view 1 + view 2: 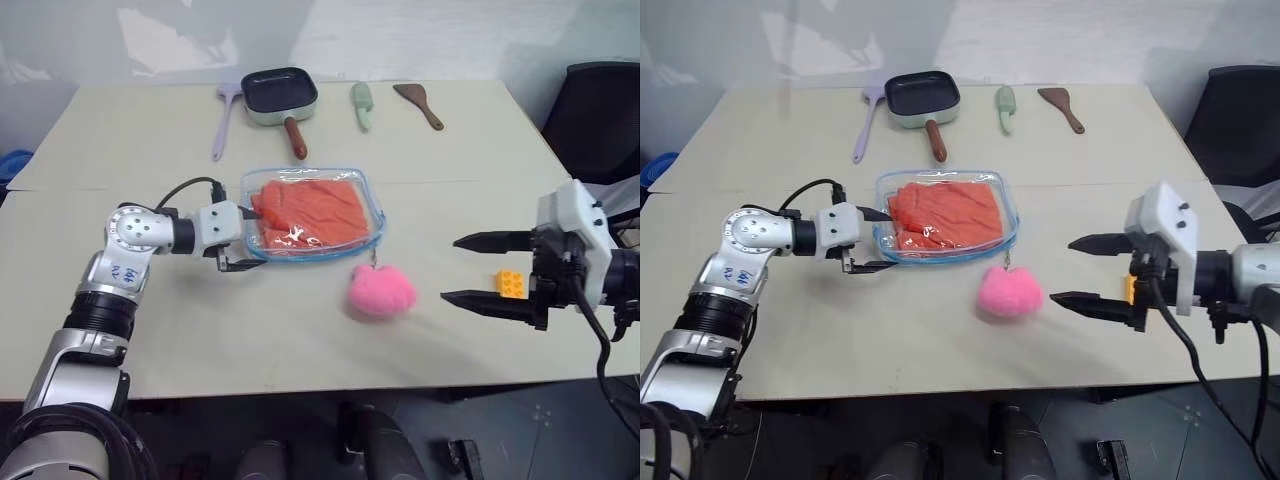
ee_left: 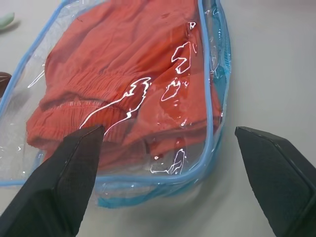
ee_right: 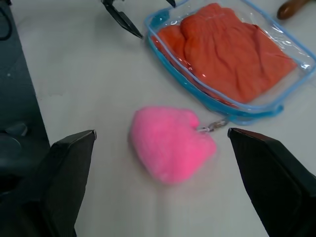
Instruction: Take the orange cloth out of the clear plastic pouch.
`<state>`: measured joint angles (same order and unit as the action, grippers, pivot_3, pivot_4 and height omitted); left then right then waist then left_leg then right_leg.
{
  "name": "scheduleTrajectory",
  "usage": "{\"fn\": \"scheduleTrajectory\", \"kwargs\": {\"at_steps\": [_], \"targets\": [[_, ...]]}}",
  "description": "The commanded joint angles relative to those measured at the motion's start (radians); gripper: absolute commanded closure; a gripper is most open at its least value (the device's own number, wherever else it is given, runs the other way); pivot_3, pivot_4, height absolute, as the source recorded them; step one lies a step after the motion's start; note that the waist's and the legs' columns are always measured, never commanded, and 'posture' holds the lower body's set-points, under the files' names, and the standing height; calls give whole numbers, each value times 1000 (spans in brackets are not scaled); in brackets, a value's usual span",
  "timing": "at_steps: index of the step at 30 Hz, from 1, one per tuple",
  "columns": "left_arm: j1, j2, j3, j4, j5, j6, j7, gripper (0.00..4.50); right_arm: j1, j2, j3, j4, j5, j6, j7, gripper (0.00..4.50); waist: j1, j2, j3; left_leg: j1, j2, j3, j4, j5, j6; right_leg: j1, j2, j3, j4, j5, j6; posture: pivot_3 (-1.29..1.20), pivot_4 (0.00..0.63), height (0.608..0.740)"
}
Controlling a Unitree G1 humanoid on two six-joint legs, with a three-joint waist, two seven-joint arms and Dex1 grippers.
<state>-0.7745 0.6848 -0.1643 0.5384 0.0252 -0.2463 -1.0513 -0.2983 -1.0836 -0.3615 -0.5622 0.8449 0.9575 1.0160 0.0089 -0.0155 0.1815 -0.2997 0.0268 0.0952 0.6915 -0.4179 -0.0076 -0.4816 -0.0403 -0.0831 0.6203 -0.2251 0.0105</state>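
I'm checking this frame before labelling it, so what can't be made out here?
- Pouch opening: whether it is zipped or open; glare on the plastic in the left wrist view hides it.
- Cloth: its underside and folds, bunched inside the pouch.
- Yellow block: partly hidden behind the right gripper.

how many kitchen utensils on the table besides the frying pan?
3, all along the far edge: a lilac spatula left of the frying pan, a green spatula just right of it, and a brown wooden spatula farthest right. None looks hidden.
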Motion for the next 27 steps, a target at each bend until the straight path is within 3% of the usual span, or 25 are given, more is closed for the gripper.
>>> {"fn": "scheduleTrajectory", "kwargs": {"at_steps": [1, 13, 17, 27], "targets": [[-30, -3, 5, 28, 16, -61, 13, 644, -14, -12, 2, -21, 15, -25, -2, 0, 6, 0, 0, 0, 0, 0, 1, 0, 0, 0, 0, 0, 0, 0, 0, 0, 150, 740], [11, 23, 7, 17, -33, -125, -131, 4363, 9, -12, 10, -30, 28, -41, 13, 0, 13, 0, 0, 0, 0, -1, 5, -1, 1, 1, -1, -1, 1, 0, 0, 0, 150, 740], [73, 88, 9, -67, -86, -84, -251, 4460, 12, -11, 14, -31, 36, -42, 18, 0, 7, 0, 0, 0, 1, -1, 5, -2, 1, 1, 0, -1, 1, 0, 0, 0, 150, 740], [218, 237, 92, -198, -177, -166, -335, 4460, 83, -24, -4, -40, 48, -62, 78, 0, 10, 0, 0, 0, 1, -1, 5, -3, 2, 1, 0, -1, 0, 0, 0, 0, 150, 740]]}}
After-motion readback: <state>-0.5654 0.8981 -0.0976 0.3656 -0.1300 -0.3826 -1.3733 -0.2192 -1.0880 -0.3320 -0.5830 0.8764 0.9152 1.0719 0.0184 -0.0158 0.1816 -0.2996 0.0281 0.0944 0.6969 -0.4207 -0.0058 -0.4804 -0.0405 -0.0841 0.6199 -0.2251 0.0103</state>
